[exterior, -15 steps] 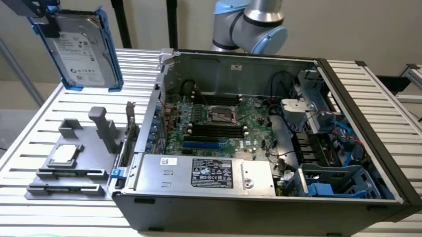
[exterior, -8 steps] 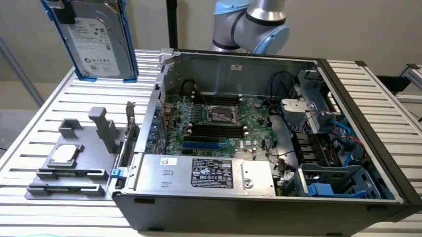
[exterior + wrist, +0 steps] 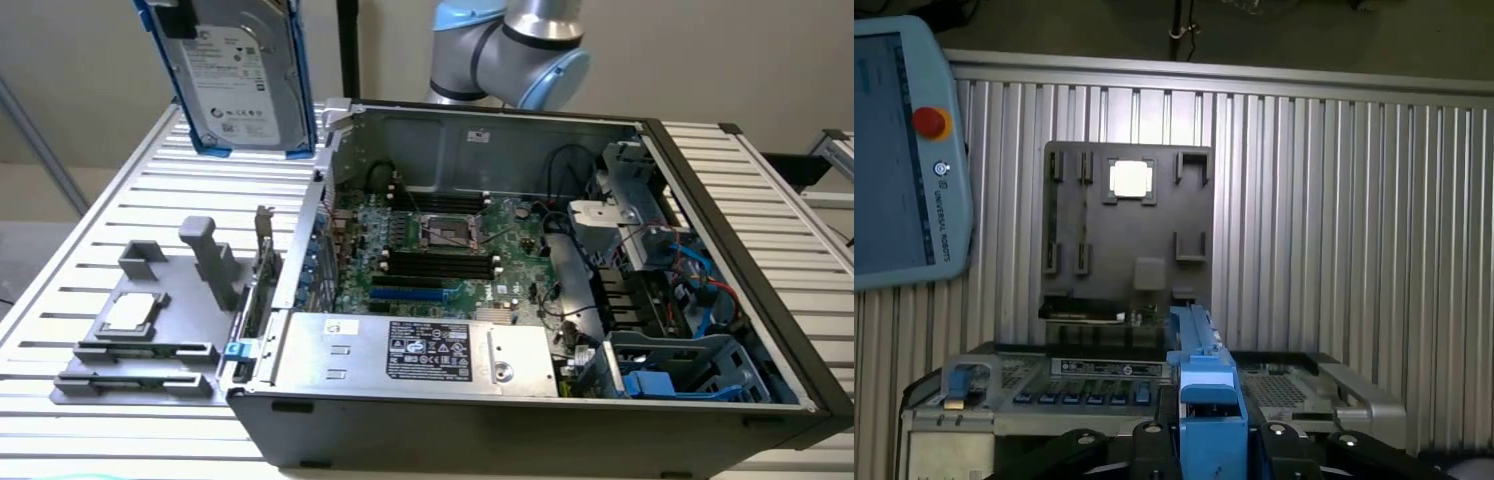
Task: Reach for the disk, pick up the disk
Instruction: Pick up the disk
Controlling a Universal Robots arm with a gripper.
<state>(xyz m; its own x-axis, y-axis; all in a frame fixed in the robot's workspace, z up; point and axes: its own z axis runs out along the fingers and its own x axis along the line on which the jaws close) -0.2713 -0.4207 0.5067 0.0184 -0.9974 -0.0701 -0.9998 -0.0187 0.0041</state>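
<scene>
The disk (image 3: pixel 243 75), a silver-grey drive with a white label and bright blue rails, hangs upright in the air above the back corner of the slatted table, at the exterior view's left, beside the open computer case. In the wrist view the disk (image 3: pixel 1206 385) appears edge-on as a blue rail. My gripper (image 3: pixel 1209 445) is shut on it, one dark finger on each side. In the exterior view the top of the disk runs out of the picture.
The open computer case (image 3: pixel 747 330) takes up the table's middle and the exterior view's right. A grey fixture plate (image 3: pixel 100 345) holding a small square chip (image 3: pixel 130 313) lies on the exterior view's left. The arm's elbow (image 3: pixel 514 45) stands behind the case. A teach pendant (image 3: pixel 904 150) lies on the table.
</scene>
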